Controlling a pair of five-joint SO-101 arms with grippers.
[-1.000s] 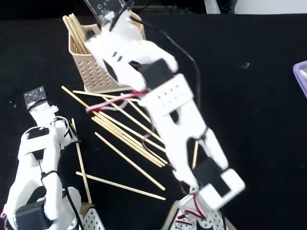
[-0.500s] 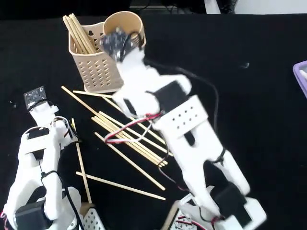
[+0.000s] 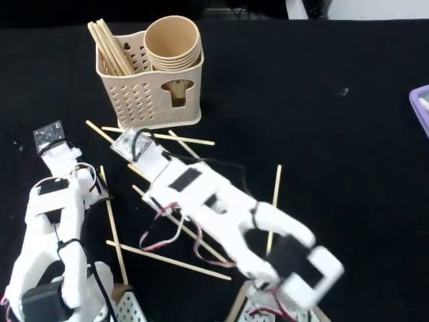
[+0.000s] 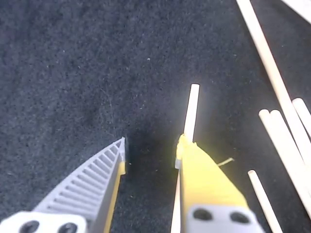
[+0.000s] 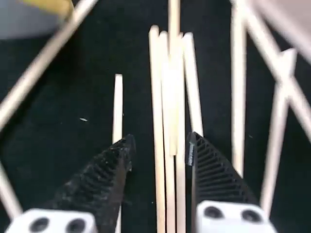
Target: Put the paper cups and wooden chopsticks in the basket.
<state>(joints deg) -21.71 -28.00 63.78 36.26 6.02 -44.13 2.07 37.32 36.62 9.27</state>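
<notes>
Since a second ago, our right gripper (image 5: pixel 158 141) is coming down from the basket (image 3: pixel 144 100) to the black table (image 3: pixel 335 168), and it is hanging released astride a bundle of loose chopsticks (image 5: pixel 167 97). We are counting one basket, holding one stack of cups (image 3: pixel 173 40) and a few upright chopsticks (image 3: pixel 109 47), with at least seven loose ones lying outside. Our left gripper (image 4: pixel 150 145) is hanging released too, one finger over a chopstick (image 4: pixel 191 109).

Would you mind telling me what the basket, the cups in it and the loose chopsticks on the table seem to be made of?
The basket looks like moulded beige plastic, matte, given its regular perforated wall. The cups seem to be tan paper, with thin stacked rims. The chopsticks look like pale unvarnished wood, possibly bamboo.
</notes>
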